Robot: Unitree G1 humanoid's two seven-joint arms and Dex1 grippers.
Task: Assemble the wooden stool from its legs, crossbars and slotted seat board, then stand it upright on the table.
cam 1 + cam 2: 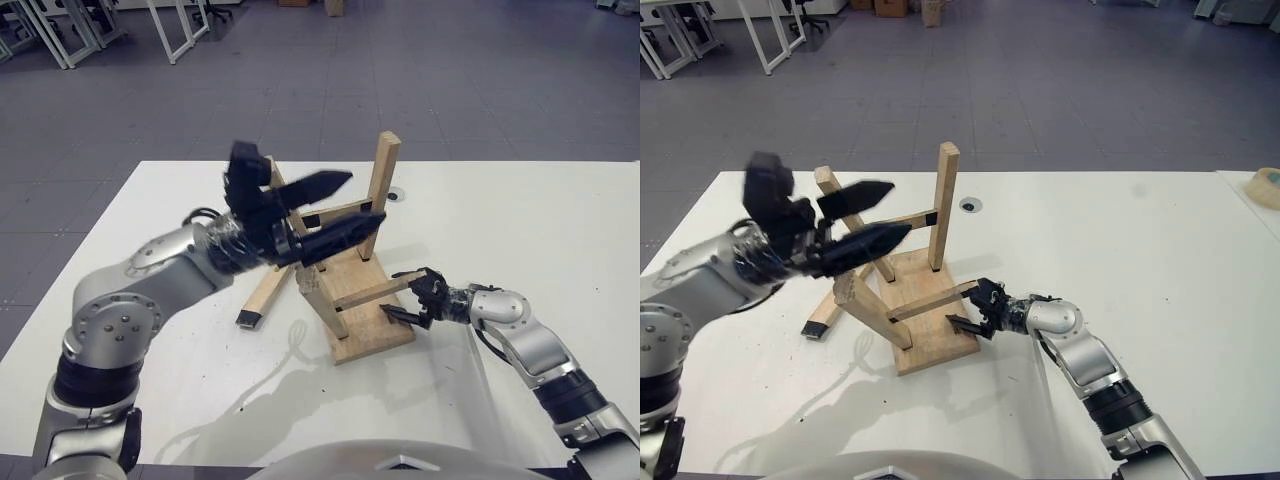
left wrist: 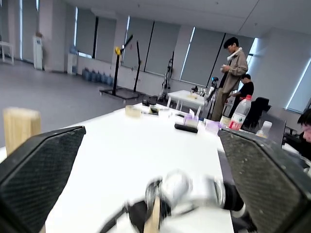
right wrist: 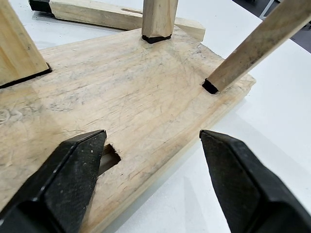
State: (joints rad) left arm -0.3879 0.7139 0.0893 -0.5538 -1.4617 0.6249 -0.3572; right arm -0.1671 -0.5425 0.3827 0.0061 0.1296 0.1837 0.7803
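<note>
The slotted seat board [image 1: 368,330] lies flat on the white table with legs standing out of it. One leg [image 1: 381,188] is upright; another [image 1: 322,296] tilts toward me, and a thin crossbar [image 1: 368,291] slants to the right. A loose leg [image 1: 262,296] with a black tip lies beside the board on its left. My left gripper [image 1: 332,207] hangs open in the air over the tilted leg, holding nothing. My right gripper [image 1: 405,296] is open low at the board's right edge, its fingers [image 3: 73,170] spread over the board [image 3: 146,87] near an empty slot [image 3: 110,156].
A round cable hole [image 1: 969,205] sits in the table behind the stool. A thin looping shadow falls on the table left of the board. A pale object [image 1: 1270,187] lies at the far right edge. Bare table spreads to the right.
</note>
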